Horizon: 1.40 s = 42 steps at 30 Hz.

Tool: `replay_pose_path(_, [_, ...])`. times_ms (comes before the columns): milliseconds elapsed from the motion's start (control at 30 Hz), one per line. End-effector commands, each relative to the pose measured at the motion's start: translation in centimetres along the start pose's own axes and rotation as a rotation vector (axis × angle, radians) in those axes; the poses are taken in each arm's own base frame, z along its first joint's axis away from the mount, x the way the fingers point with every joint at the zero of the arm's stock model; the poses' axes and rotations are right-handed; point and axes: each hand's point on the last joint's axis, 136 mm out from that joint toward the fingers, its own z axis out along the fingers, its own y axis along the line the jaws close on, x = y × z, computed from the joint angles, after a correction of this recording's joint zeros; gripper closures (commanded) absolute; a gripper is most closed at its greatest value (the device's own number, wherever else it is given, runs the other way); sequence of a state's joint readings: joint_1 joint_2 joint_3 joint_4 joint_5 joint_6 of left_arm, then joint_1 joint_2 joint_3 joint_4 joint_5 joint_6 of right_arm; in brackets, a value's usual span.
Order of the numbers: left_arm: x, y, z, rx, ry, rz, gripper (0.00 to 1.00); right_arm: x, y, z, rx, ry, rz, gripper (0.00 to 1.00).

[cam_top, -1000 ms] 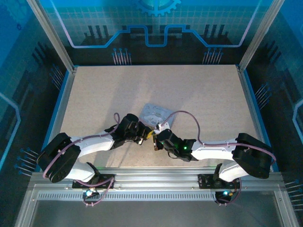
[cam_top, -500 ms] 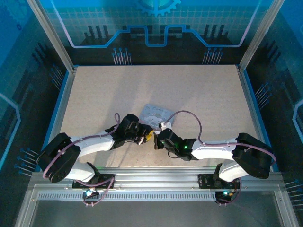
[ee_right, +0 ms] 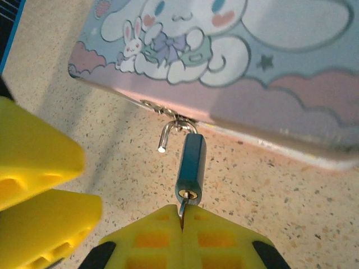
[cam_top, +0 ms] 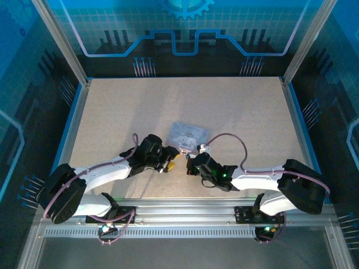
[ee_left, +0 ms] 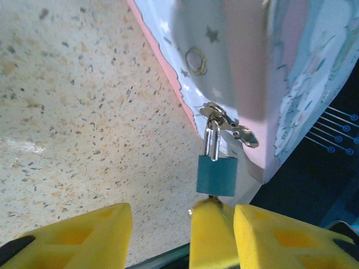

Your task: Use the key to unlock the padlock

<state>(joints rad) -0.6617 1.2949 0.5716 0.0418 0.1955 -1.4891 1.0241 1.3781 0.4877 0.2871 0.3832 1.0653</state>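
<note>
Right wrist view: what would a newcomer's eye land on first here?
The small padlock hangs from the clasp of the cartoon tin box at mid-picture, its shackle open on one side. Just below, the right gripper pinches the key between its yellow fingers, the key's tip in the keyhole.

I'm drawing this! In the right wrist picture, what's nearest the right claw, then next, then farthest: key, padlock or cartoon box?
1. Thin dark metal key, pinched in the right claw.
2. Small blue-grey metal padlock, just above the key.
3. Lavender cartoon-printed tin box, across the top.
</note>
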Motion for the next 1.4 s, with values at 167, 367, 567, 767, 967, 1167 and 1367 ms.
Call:
replay_pose_path(167, [-1.7,-1.3,-2.8,-0.045,-0.086,0.139,0.46,1.0,-3.1,0.4,0.015,0.027,0.210,1.00])
replay_pose_path(367, [-2.8,-1.1,-3.9,-0.082,-0.132,0.206,0.42,1.3,-4.1,0.5,0.003,0.043,0.267,0.98])
replay_pose_path(567, [-3.9,-1.2,-3.9,-0.090,-0.146,0.234,0.40,1.2,-4.4,0.4,0.004,0.043,0.256,0.93])
replay_pose_path(767, [-4.9,-2.6,-3.9,-0.101,-0.152,0.307,0.37,0.6,-4.6,-0.5,0.018,0.030,0.212,0.82])
replay_pose_path(967, [-5.7,-4.3,-3.2,-0.116,-0.144,0.390,0.31,-0.9,-5.2,-2.2,0.020,-0.030,0.157,0.73])
replay_pose_path(1167, [-6.7,-5.3,-1.8,-0.149,-0.121,0.443,0.29,-2.8,-5.9,-4.0,-0.044,-0.070,0.135,0.63])
replay_pose_path(1367, [-7.7,-5.4,0.3,-0.207,-0.089,0.486,0.27,-5.4,-5.9,-5.9,-0.163,-0.124,0.128,0.46])
